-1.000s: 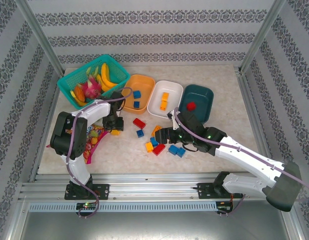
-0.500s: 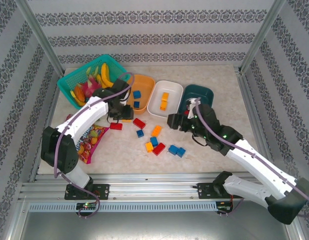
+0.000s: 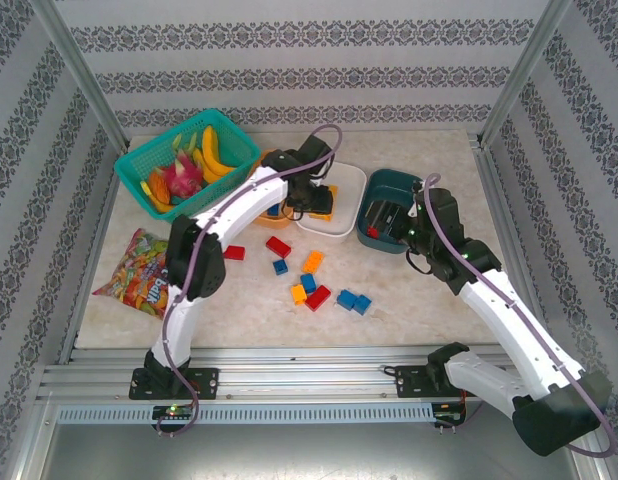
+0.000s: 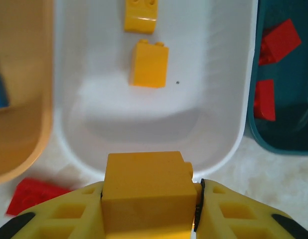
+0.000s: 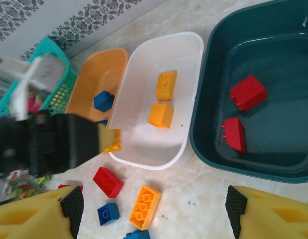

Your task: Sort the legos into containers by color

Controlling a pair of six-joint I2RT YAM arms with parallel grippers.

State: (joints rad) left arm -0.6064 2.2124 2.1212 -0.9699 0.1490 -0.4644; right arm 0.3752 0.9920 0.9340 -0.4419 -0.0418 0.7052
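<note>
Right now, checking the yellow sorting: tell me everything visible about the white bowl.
The white bowl is a rounded-rectangular tub of glossy plastic, upright on the table between the orange bowl and teal bowl. Two orange-yellow bricks lie inside. The left gripper, shut on a third yellow brick, hovers at its rim.

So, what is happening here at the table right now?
Two robot arms are sorting Lego bricks by colour. The left gripper holds a yellow brick above the near rim of the white bowl, which has two yellow bricks inside. The right gripper is open near the teal bowl, where two red bricks lie. Several more are loose on the table.
</note>
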